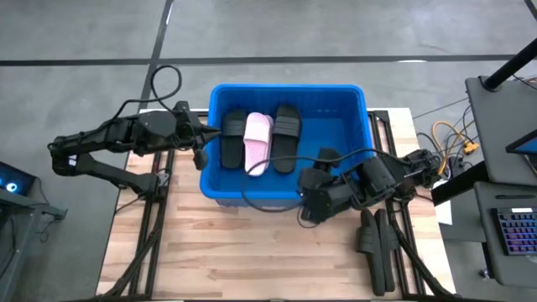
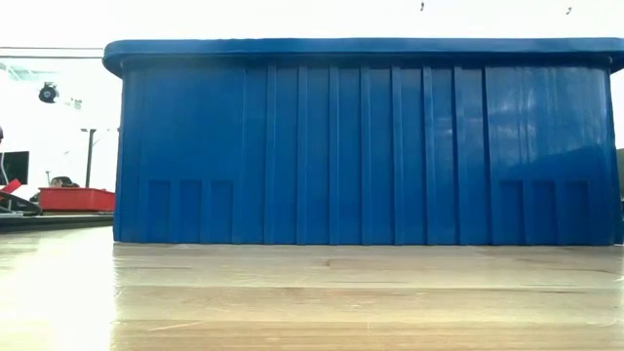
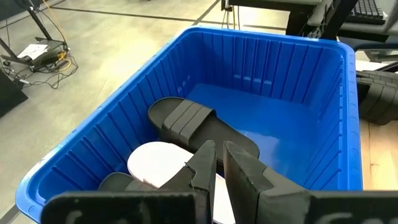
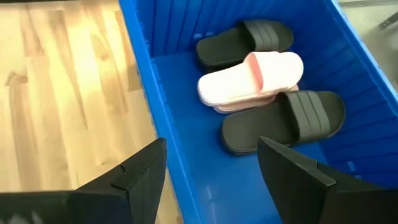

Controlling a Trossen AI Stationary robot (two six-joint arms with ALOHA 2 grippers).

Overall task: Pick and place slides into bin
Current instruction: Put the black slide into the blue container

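Note:
The blue bin stands on the wooden table and fills the low view. On its floor at the left end lie a black slide, a pale pink slide stacked on another pink one, and a second black slide. My left gripper hovers at the bin's left rim, shut and empty, near the first black slide. My right gripper hangs open over the bin's near wall, pointing slantwise down, with nothing between its fingers.
More black slides lie on the table to the right of the bin, beside my right arm. Bare wood stretches from the bin to the near edge. A desk with a keyboard and cables stands off the right side.

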